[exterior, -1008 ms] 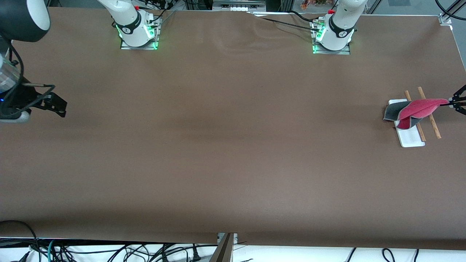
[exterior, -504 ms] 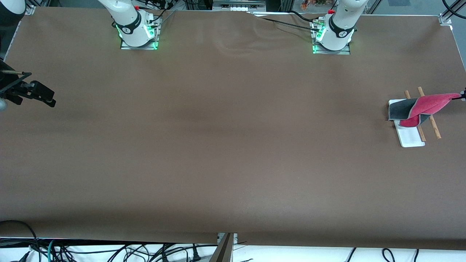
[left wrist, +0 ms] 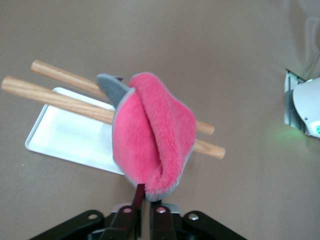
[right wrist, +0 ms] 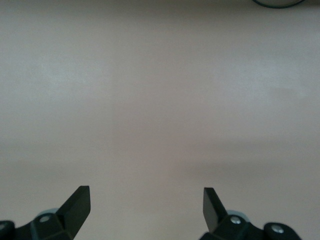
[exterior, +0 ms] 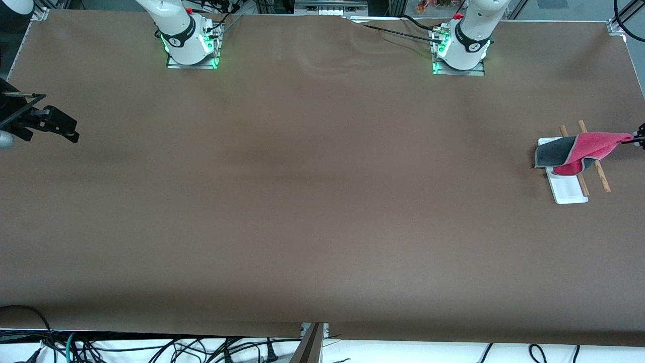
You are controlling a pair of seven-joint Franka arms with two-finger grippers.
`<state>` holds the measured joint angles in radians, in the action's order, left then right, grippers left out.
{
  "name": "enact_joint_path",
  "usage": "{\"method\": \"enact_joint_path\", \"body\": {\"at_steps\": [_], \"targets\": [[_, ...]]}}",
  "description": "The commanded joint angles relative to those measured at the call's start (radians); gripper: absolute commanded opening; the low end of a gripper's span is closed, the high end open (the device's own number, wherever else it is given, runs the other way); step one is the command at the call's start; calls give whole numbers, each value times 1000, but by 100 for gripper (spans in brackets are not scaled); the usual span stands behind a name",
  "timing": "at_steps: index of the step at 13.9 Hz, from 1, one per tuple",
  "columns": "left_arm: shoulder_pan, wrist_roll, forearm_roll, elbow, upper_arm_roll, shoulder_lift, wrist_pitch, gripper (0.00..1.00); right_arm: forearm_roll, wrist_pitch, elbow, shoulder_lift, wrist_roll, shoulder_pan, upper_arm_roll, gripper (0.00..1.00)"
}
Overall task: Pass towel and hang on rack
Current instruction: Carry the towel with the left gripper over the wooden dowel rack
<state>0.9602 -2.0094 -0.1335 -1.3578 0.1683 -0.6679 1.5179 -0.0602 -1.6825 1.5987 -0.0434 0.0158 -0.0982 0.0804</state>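
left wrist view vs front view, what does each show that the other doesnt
Only the left wrist view shows the left hand pinching the towel's end, pink side up, closely.

Only the front view shows both arm bases, the whole table, and the right hand, open, waiting over the table's right-arm end.

Both show the towel draped over the rack, its two wooden rods and white base.
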Motion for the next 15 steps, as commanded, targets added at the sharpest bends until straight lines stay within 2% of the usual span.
{"method": "enact_joint_path", "body": {"at_steps": [1, 2, 3, 4, 5, 10, 13, 15], "targets": [[9, -64, 25, 40, 0, -13, 33, 38, 16, 3, -19, -6, 23, -9, 9, 100], [14, -75, 25, 39, 0, -18, 53, 45, 16, 3, -29, -13, 23, -9, 9, 100], [18, -81, 23, 40, -1, -31, 56, 60, 17, 3, -29, -13, 23, -11, 9, 100], [26, -81, 23, 40, 0, -35, 68, 64, 19, 3, -29, -13, 20, -11, 9, 100], [29, -84, 20, 40, -1, -38, 93, 100, 17, 1, -29, -13, 19, -11, 9, 100], [44, -72, 11, 159, 2, -33, 105, 100, 17, -9, -31, -20, 19, -8, 10, 100], [37, -43, 14, 218, 11, 5, 42, 100, 17, -11, -31, -21, 18, 3, 10, 100], [-7, 99, 9, 223, 16, 33, 7, 100, 16, -11, -31, -21, 19, 20, 10, 100]]}}
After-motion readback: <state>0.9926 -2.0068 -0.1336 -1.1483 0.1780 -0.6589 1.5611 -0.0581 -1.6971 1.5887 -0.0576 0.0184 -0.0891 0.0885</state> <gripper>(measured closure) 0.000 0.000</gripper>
